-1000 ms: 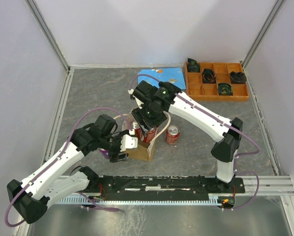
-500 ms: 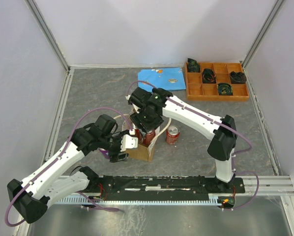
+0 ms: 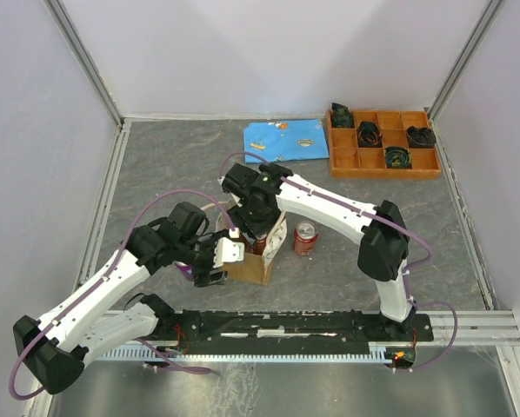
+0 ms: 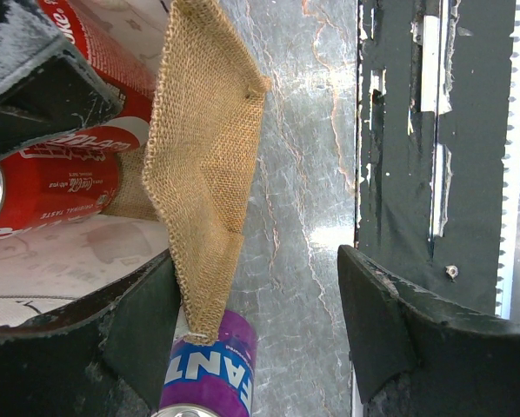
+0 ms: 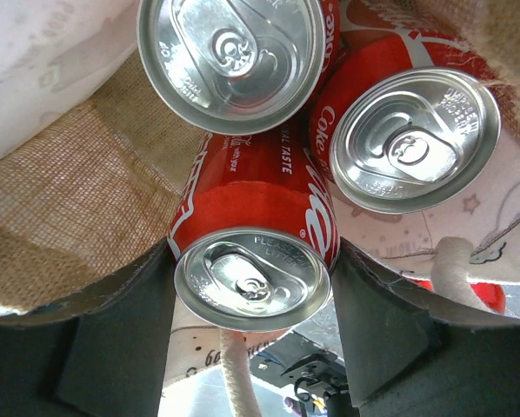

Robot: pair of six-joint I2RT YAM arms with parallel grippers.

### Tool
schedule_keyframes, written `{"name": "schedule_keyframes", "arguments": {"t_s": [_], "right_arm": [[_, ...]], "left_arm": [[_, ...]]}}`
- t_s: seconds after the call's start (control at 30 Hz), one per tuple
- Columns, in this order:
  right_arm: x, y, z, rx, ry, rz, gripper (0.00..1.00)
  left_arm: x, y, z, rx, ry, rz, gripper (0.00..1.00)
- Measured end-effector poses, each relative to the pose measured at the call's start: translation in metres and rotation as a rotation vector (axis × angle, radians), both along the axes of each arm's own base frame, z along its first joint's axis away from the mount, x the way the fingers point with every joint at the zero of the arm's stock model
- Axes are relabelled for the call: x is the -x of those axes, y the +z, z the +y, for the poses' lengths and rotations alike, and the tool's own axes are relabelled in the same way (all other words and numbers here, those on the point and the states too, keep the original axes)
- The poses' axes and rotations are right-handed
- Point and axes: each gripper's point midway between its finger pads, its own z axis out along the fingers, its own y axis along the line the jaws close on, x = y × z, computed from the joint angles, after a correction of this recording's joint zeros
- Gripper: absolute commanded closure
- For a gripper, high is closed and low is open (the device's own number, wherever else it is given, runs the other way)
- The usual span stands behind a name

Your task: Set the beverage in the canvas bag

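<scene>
While the right gripper is sunk in the mouth of the canvas bag, its fingers are clamped on either side of a red can. The can sits inside the bag with its lid toward the wrist, and it touches a second can and a third can that are also inside. From those fingers the wrist points steeply down over the bag. The forearm runs off to the bag's right to a bent elbow, and the last link drops to a base nearer than the bag and to its right. The left gripper has its fingers spread wide and holds nothing. One finger lies against the bag's tan woven side at its near left corner, and the other stands clear of the bag. A purple can shows just beside that corner. The left forearm runs away from the bag toward the near left to a sharply bent elbow. A fourth can stands on the table just right of the bag, not touching it. A blue cloth lies beyond the bag, and an orange tray lies beyond it to the right.
</scene>
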Motion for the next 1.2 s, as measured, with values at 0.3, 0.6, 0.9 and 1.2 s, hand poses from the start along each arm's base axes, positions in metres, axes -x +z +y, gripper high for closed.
{"name": "schedule_keyframes", "arguments": {"t_s": [0.3, 0.6, 0.9, 1.2], "right_arm": [[0.001, -0.01, -0.006, 0.04, 0.003, -0.004, 1.0], [-0.002, 0.01, 0.003, 0.03, 0.019, -0.039, 1.0], [-0.002, 0.053, 0.016, -0.024, 0.062, -0.103, 1.0], [0.007, 0.023, 0.014, 0.029, 0.095, -0.046, 1.0]], "left_arm": [[0.0, 0.0, 0.0, 0.001, 0.0, 0.0, 0.24], [0.0, 0.0, 0.0, 0.003, 0.0, -0.003, 0.24], [0.001, 0.0, 0.0, 0.004, 0.0, -0.004, 0.24], [0.001, -0.001, 0.0, 0.004, 0.0, -0.004, 0.24]]}}
